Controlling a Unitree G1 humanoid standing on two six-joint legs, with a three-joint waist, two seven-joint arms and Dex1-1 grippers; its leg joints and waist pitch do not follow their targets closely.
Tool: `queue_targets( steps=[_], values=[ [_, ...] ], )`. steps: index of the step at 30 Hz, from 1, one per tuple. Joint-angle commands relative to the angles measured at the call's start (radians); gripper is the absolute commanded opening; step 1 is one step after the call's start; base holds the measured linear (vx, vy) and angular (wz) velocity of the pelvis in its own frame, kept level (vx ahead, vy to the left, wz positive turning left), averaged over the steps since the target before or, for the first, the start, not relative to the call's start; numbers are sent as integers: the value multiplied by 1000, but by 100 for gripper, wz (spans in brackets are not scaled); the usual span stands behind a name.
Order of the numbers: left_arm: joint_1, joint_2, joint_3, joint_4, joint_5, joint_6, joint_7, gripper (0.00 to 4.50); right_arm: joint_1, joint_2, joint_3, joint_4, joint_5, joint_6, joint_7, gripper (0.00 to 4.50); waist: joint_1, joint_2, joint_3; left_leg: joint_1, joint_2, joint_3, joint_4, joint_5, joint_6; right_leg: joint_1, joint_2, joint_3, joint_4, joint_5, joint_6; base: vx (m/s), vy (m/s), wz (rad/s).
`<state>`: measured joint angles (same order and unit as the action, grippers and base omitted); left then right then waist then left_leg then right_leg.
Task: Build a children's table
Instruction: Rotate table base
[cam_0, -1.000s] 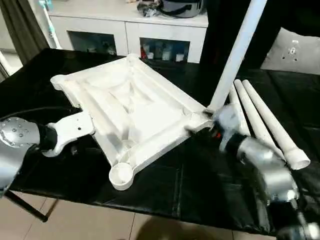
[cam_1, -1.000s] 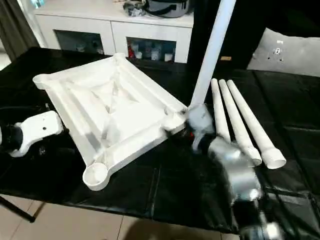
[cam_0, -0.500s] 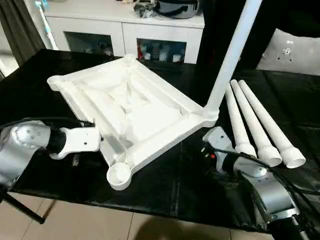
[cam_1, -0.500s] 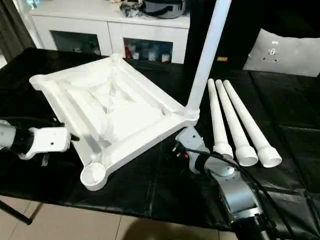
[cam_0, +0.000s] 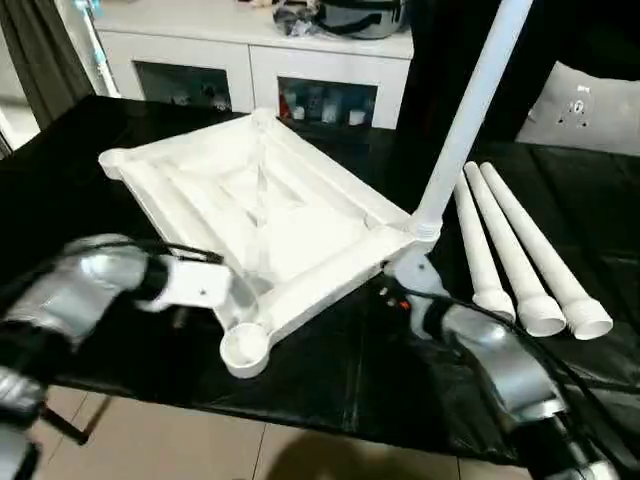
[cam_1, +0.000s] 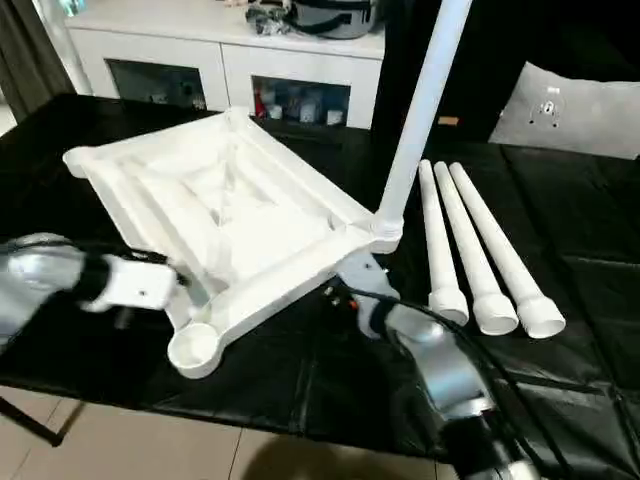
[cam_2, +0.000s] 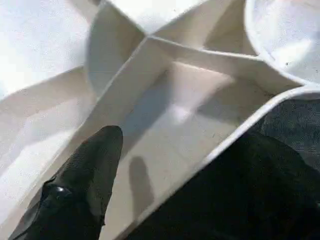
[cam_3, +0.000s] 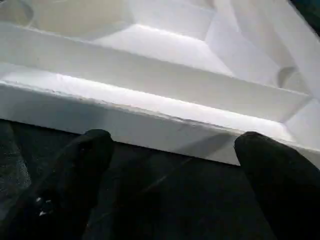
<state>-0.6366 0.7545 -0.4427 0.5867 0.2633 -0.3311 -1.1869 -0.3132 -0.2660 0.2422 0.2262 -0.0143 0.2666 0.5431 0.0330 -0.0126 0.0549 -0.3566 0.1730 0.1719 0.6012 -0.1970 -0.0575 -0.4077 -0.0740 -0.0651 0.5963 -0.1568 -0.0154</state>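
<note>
I've got the table top lying upside down on the black work surface, ribbed underside facing up, turned so one corner points toward me. One leg stands upright in the corner socket on my right side, rising out of frame. The near corner socket is open and bare.

My left gripper sits right at the top's near-left edge, just beside that bare socket. On the left wrist camera I see one black finger over the ribbed pockets inside the rim and the other outside it, dark against the black surface; the jaws stand wide open, but I cannot tell whether they pinch anything.

My right gripper is low on the black surface just in front of the top's near-right edge, a little short of the corner holding the upright leg. Its two fingers are spread wide, both pointing at the white rim, nothing between them, and I can't say they touch it.

Out past my right gripper, three loose legs lie side by side on the surface, touching one another, flared ends toward me.

Beyond the far edge of the surface stands a white cabinet with glass doors, with a dark pot on top.
</note>
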Motion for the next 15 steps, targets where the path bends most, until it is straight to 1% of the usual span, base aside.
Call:
queue_targets(
  steps=[1,2,3,4,5,6,7,8,9,10,11,12,13,14,15],
  values=[
    [-48,-25,-15,60,24,-37,-8,351,-20,3,5,45,-20,-21,-6,450,-2,4,-62,10,47,-13,-81,-261,-24,41,-69,55,-69,-316,-180,0,0,0],
    [-58,-33,-22,69,25,-37,-25,348,-27,7,7,61,-25,-26,-9,450,1,14,-62,14,47,-15,-80,-269,-29,40,-71,55,-67,-323,-183,0,0,0],
    [-64,-40,-27,71,18,-34,-49,339,-34,11,7,76,-29,-31,-12,450,1,9,-64,12,49,-15,-80,-267,-33,43,-73,56,-67,-316,-187,0,0,0],
    [-66,-47,-30,66,7,-21,-73,319,-40,15,5,89,-31,-35,-17,450,3,15,-64,11,51,-17,-82,-264,-39,45,-74,55,-64,-308,-190,0,0,0],
    [-70,-56,-33,68,-3,-15,-90,319,-48,20,3,104,-30,-39,-23,450,1,13,-64,10,51,-16,-82,-267,-41,45,-73,55,-65,-300,-195,0,0,0],
    [-70,-75,-31,63,-32,3,-120,315,-59,29,1,126,-32,-48,-36,450,1,17,-64,10,51,-17,-82,-269,-43,47,-74,55,-63,-295,-201,0,0,0],
    [-68,-80,-30,57,-41,13,-128,312,-61,30,1,131,-32,-50,-38,450,0,15,-63,10,51,-16,-82,-269,-43,46,-73,55,-64,-293,-204,0,0,0],
    [-62,-95,-27,37,-65,37,-150,299,-67,35,0,142,-33,-55,-44,450,1,14,-65,10,51,-16,-81,-266,-42,48,-73,55,-61,-280,-209,0,0,0],
    [-60,-100,-27,28,-74,46,-158,276,-69,37,0,145,-34,-57,-46,450,1,16,-66,10,50,-15,-80,-264,-41,48,-73,54,-61,-270,-219,0,0,0],
    [-58,-104,-26,22,-80,52,-164,274,-70,38,0,148,-34,-58,-48,450,1,15,-65,10,51,-15,-80,-263,-40,49,-73,54,-61,-265,-220,0,0,0],
    [-57,-114,-26,15,-93,61,-177,274,-74,42,0,155,-34,-61,-51,450,2,19,-66,9,51,-15,-80,-258,-38,50,-74,54,-59,-254,-225,0,0,0],
    [-54,-139,-27,-3,-116,82,-206,264,-82,52,-4,173,-33,-70,-57,450,0,17,-67,8,51,-15,-80,-255,-36,51,-72,53,-59,-244,-228,0,0,0],
    [-54,-139,-27,-3,-116,82,-206,248,-82,52,-4,173,-33,-70,-57,450,0,16,-66,10,51,-14,-79,-255,-36,50,-72,54,-60,-244,-231,0,0,0],
    [-51,-148,-26,-16,-123,100,-221,248,-86,58,-6,182,-36,-75,-60,450,-2,18,-66,9,51,-14,-80,-258,-36,52,-72,53,-59,-249,-232,0,0,0],
    [-45,-163,-20,-44,-145,140,-246,234,-92,65,-7,193,-36,-80,-64,450,-2,17,-65,8,51,-14,-80,-259,-35,52,-71,53,-61,-254,-231,0,0,0]
  ],
)
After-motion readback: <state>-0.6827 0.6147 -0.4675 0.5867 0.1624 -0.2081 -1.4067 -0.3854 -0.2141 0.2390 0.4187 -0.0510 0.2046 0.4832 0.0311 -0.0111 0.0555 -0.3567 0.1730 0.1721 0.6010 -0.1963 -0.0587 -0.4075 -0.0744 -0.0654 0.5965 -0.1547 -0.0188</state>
